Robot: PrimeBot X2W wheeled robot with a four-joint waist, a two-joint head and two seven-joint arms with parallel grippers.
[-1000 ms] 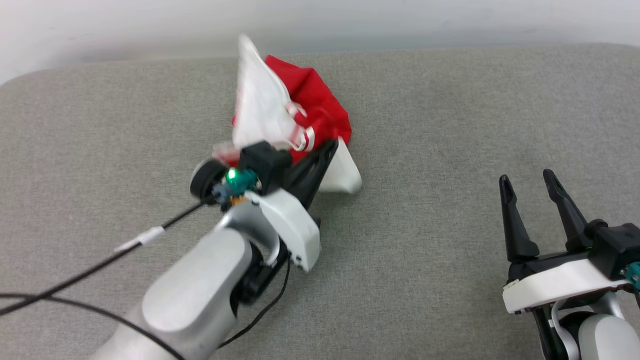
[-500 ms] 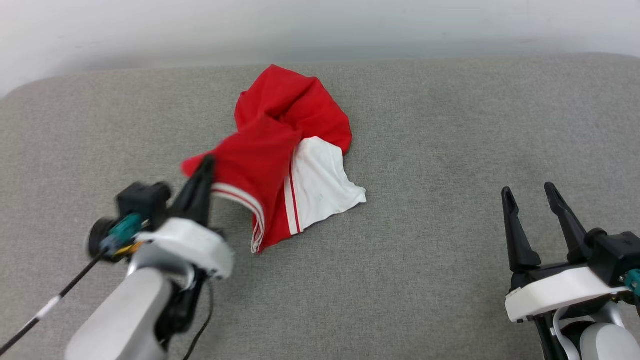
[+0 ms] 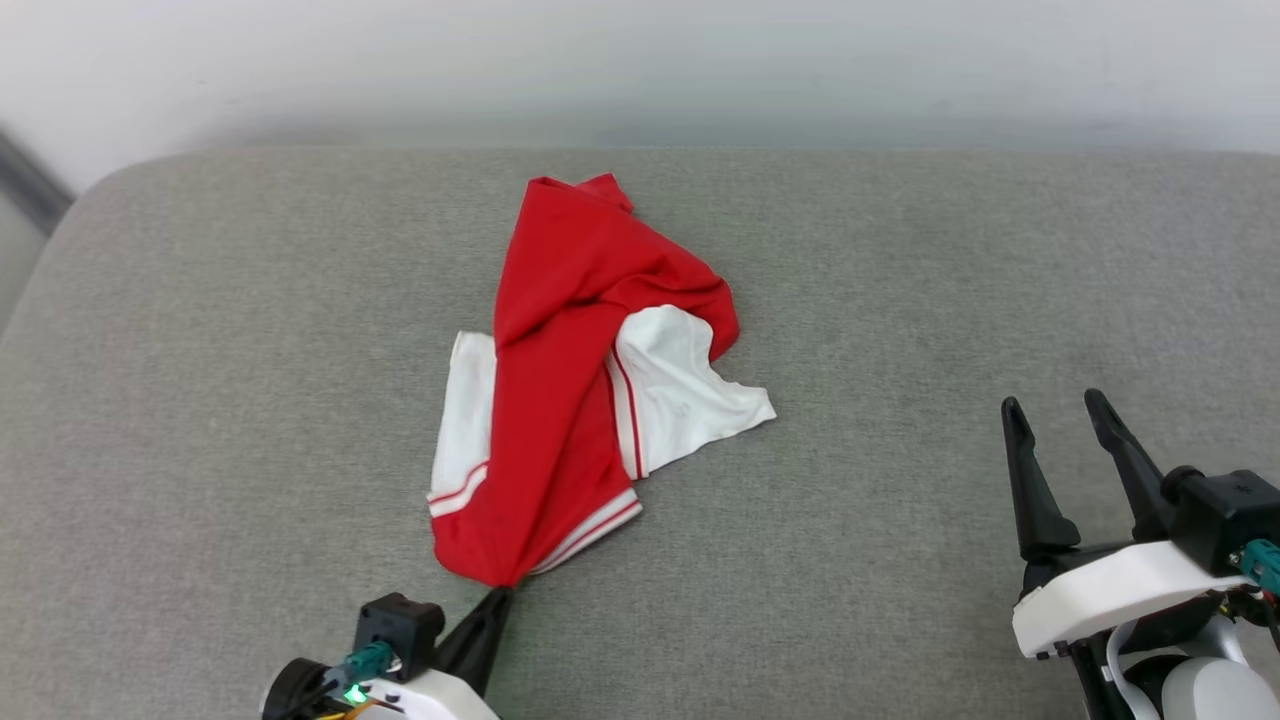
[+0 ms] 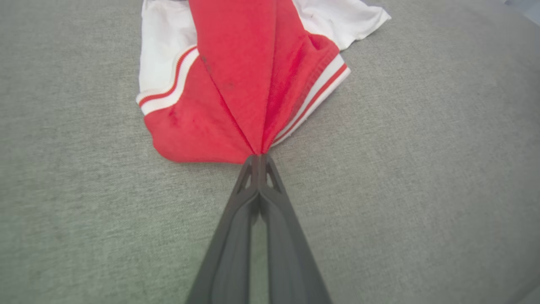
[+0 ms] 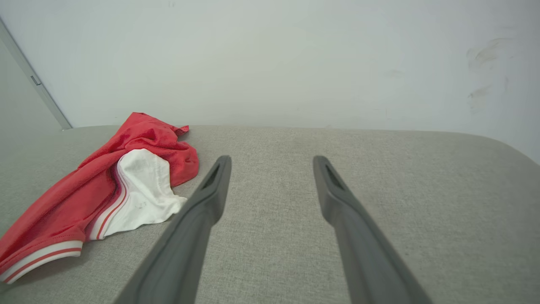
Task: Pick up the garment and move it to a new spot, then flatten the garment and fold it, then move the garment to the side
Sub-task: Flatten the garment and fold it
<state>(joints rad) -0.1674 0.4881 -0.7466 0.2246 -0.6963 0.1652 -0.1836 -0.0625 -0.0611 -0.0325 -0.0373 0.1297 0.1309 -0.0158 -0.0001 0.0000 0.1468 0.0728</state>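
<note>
The garment (image 3: 570,330) is a red jersey with white sleeves and red-and-white striped trim, lying stretched and crumpled on the grey cushion; its lettering is hidden in the folds. My left gripper (image 3: 500,592) sits at the bottom of the head view, shut on the garment's near red edge. In the left wrist view the garment (image 4: 240,80) fans out from the pinched tips of my left gripper (image 4: 258,157). My right gripper (image 3: 1050,405) stands open at the lower right, well clear of the cloth. The right wrist view shows the garment (image 5: 105,185) left of my open right gripper (image 5: 272,159).
The grey upholstered surface (image 3: 950,300) runs wide on both sides of the garment. A pale wall (image 3: 640,60) rises behind its far edge. A dark strip (image 3: 30,175) stands at the far left corner.
My left gripper has pulled the garment's edge toward the near edge and down, drawing the cloth out longer. The head camera has shifted. The right gripper stays open in place.
</note>
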